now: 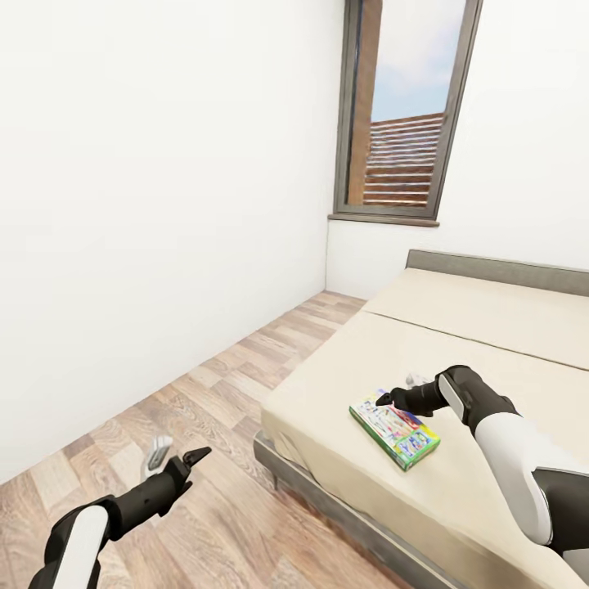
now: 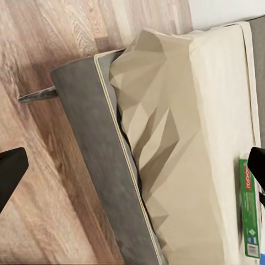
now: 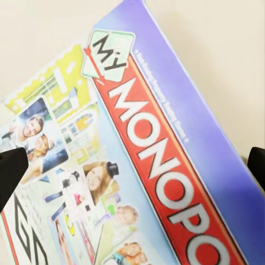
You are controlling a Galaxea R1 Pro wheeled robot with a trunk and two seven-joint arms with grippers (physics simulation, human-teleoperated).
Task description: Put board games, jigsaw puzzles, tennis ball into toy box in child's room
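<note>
In the head view, a plain white wall [image 1: 164, 204] filled the upper left of the frame, and the wood-plank floor [image 1: 221, 409] ran diagonally below it. At the lower left, the left gripper [image 1: 176, 455] hung over the floor on its black-and-white arm, its two fingers spread apart with nothing between them. In the left wrist view the dark fingertips [image 2: 11, 171] sat at the opposite edges of the frame, wide apart, with the grey frame and the creased beige mattress corner between them.

Right of centre, the low bed [image 1: 491, 343] with its beige mattress and thin grey frame took up the lower right of the head view. On the mattress near its front corner lay a flat rectangular board game box [image 1: 394, 429] with a green edge and a busy, colourful lid. Its green edge also appeared at the lower right of the left wrist view [image 2: 249, 210]. The right wrist view showed the lid close up [image 3: 143, 165], with a red "MY MONOPOLY" band, a purple border and small photos of people.

The right gripper [image 1: 397, 394] hovered at the upper edge of the box, whether touching it I could not tell. Its fingers stood apart, gripping nothing.

At the upper right stood a tall grey-framed window [image 1: 405, 110].
</note>
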